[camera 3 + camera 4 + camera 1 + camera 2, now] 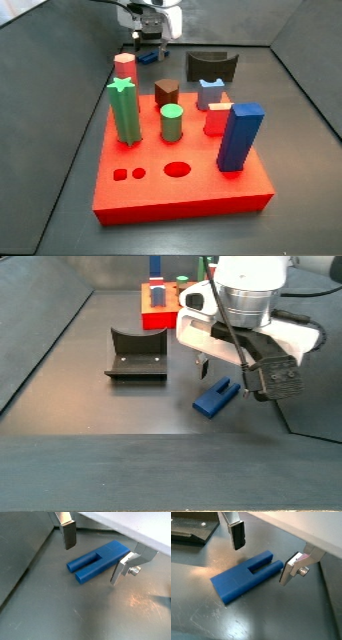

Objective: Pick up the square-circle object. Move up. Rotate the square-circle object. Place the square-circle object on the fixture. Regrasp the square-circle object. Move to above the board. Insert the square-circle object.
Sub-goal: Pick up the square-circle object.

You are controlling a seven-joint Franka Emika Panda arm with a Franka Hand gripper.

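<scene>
Currently gripper [264, 557] hovers wide open, straddling the square-circle object [244, 577], which lies flat on the grey floor, well apart from the fixture [138, 353]. Pick step, I'd say: descend straight, centre both fingers [67, 534] on the block's long flanks, then close. Long axis lies horizontal; in a wrist view the prongs [81, 568] point away from the back wall.

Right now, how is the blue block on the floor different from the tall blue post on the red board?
The square-circle object lies flat on the grey floor, under the open claw; the blue post stands upright on the board.
The square-circle object splits into two prongs at one end; the blue post looks plain and square all the way up.
Both are blue blocks.
</scene>
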